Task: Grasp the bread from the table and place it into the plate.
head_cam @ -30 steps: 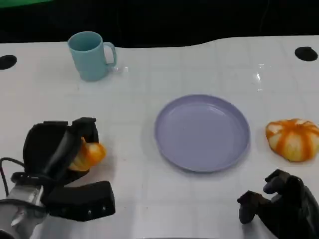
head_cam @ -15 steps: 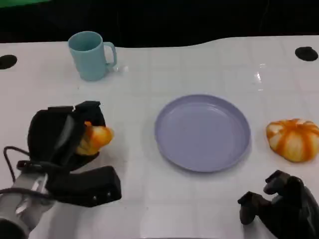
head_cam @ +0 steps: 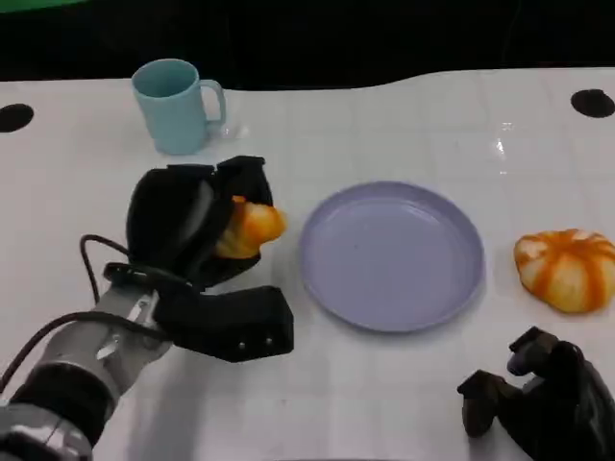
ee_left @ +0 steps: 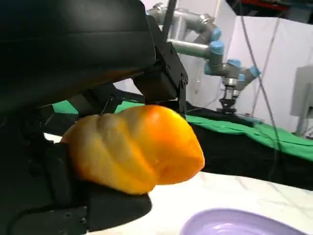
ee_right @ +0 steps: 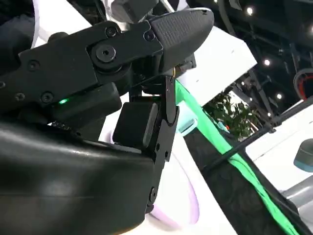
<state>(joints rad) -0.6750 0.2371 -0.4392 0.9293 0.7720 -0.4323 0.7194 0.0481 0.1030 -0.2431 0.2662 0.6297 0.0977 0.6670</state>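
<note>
Orange and glossy, the bread sits in the grasp of the left hand, clamped between black fingers above and a black pad beneath, as the left wrist view shows, with its rounded end sticking out free. It appears to be lifted off the white worktop, just beside the near-left edge of the lavender plate and not yet over it. Held this way, with the free end pointing toward the plate, the bread looks ready to be carried across the rim and let go; the exposed end should let it drop away cleanly once the fingers part.

A second orange, pumpkin-shaped bun lies on the worktop on the far side of the plate from the held bread, untouched. The right hand rests low, below and to the right of the plate, fingers curled in with nothing in them, probably kept out of the carrying path. A pale blue mug stands upright beyond the plate, up and to its left, well apart from it.
</note>
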